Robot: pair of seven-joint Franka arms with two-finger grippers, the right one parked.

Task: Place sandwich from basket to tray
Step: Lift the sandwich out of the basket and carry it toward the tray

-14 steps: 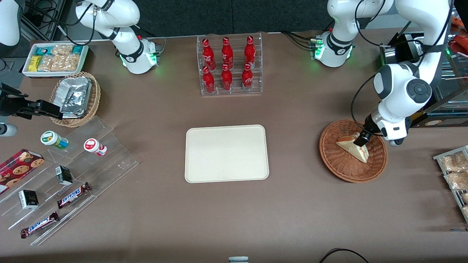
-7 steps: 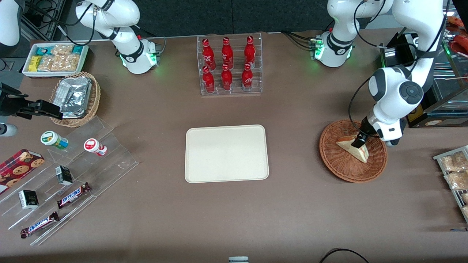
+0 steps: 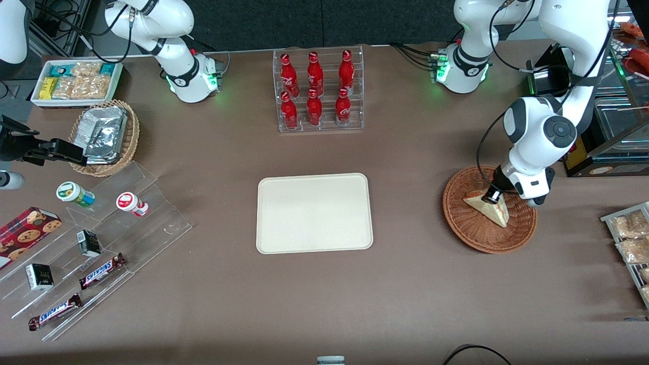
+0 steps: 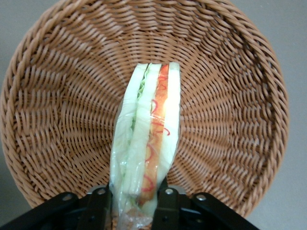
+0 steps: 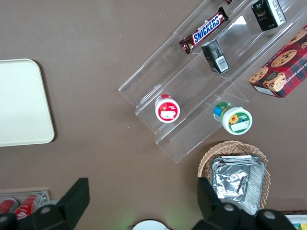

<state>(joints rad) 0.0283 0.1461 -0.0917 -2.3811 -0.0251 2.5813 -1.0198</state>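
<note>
The sandwich [image 3: 494, 212], a pale wrapped wedge with red-orange and green filling, sits in the reddish-brown wicker basket [image 3: 471, 238] toward the working arm's end of the table. My left gripper [image 3: 492, 196] reaches down into the basket and is shut on the sandwich's wide end. In the left wrist view the black fingers [image 4: 168, 194] press both sides of the sandwich [image 4: 148, 139], and the basket [image 4: 57, 96] shows below it. The cream tray [image 3: 314, 213] lies flat at mid-table with nothing on it; its corner also shows in the right wrist view [image 5: 19, 103].
A clear rack of red bottles [image 3: 318, 91] stands farther from the front camera than the tray. A glass case [image 3: 611, 132] and snack packets [image 3: 628, 238] flank the basket. A tan basket of foil packets [image 3: 104, 137] and acrylic shelves [image 3: 101, 238] lie toward the parked arm's end.
The left arm has shifted a little toward the tray, and its gripper has come down and closed on the sandwich. The sandwich has shifted slightly inside the basket.
</note>
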